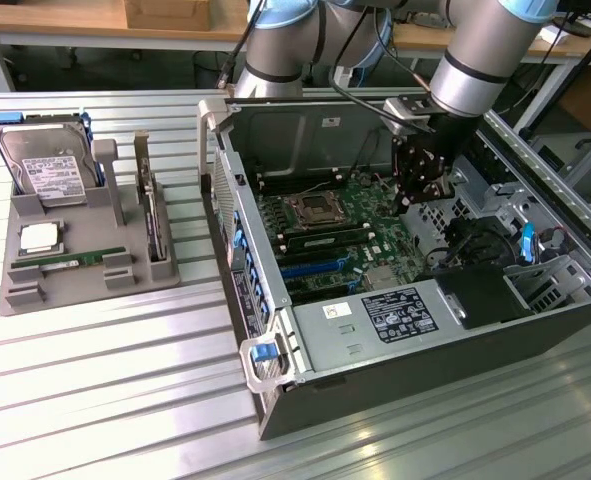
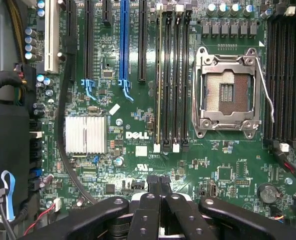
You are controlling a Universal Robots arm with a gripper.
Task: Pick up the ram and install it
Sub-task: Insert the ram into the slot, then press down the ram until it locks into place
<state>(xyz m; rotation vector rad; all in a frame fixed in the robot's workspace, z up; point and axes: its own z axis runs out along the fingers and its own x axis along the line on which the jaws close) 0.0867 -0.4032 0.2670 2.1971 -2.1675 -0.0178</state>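
hovering shut over the board while the ram stands in its slot

hanging inside the open computer case [image 1: 275,400], the gripper [image 1: 422,192] sits above the motherboard [image 1: 345,225] with its fingers pressed together and nothing between them — the wrist view shows the two black fingertips [image 2: 158,187] meeting over bare green board, just short of the memory slots [image 2: 172,75] and the empty cpu socket [image 2: 228,92].

the ram [image 1: 67,262] is not in the claw. it stands in a memory slot inside the case; a spare stick lies on the grey parts tray [image 1: 20,300], outside the case and well apart from the gripper — off toward the exterior view's left and nearer the camera than the claw, with the case's side wall standing between the two. that spare stick rests flat in its cradle, its long axis running roughly along the exterior view's left-right line, tipped slightly. beyond it on the same tray sit a loose processor [image 1: 40,237] and an upright hard drive [image 1: 43,165]; a wider card [image 1: 153,215] stands on edge at the side of the tray closest to the claw.

in the wrist view the slots below the claw run lengthwise away from the fingertips, one of them showing a pale yellowish edge; the ram already sits there. judging from how things lie, the pick has been made — the claw is empty, closed, and over the install site rather than over the tray.
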